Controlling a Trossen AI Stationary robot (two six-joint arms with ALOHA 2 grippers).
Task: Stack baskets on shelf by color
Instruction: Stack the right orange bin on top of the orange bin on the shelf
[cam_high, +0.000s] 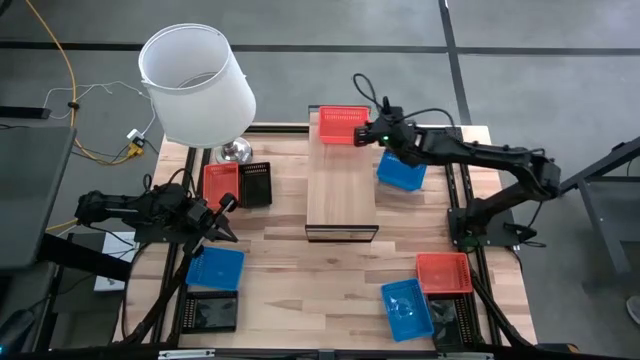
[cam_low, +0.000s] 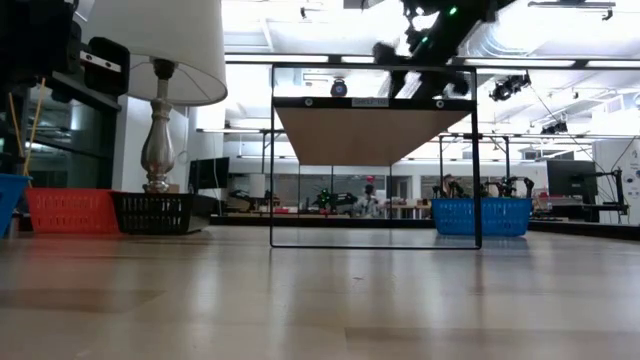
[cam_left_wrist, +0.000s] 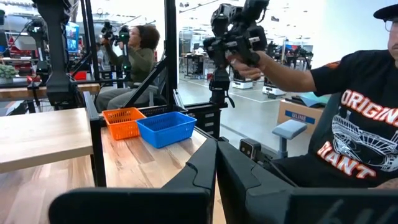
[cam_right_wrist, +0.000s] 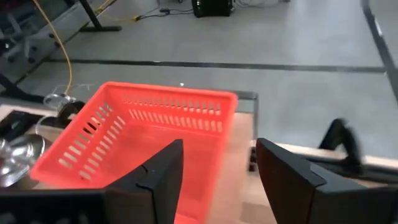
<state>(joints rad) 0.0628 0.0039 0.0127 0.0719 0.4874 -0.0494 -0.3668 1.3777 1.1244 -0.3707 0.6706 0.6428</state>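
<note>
A red basket (cam_high: 343, 125) (cam_right_wrist: 140, 140) sits on its base on the far end of the light-wood shelf (cam_high: 340, 200) (cam_low: 372, 135). My right gripper (cam_high: 373, 134) (cam_right_wrist: 214, 171) is open at that basket's right side, its fingers either side of the right wall. My left gripper (cam_high: 226, 212) (cam_left_wrist: 216, 155) is shut and empty, high over the table's left side near a red basket (cam_high: 220, 182) and a black basket (cam_high: 256, 184). A blue basket (cam_high: 401, 172) (cam_low: 481, 216) stands on the table right of the shelf. My right gripper comes slanting down from the right, open, with the red basket's right wall (cam_right_wrist: 221, 134) between its fingers. Whether a finger touches the wall I cannot tell. The basket lies flat on the shelf's top.
A white-shaded lamp (cam_high: 197, 85) stands at the far left corner. Blue (cam_high: 215, 268) and black (cam_high: 210, 310) baskets lie near left; red (cam_high: 443, 272), blue (cam_high: 407, 307) and black (cam_high: 458, 322) ones near right. A person in a black T-shirt (cam_left_wrist: 354, 124) sits beyond the near edge.
</note>
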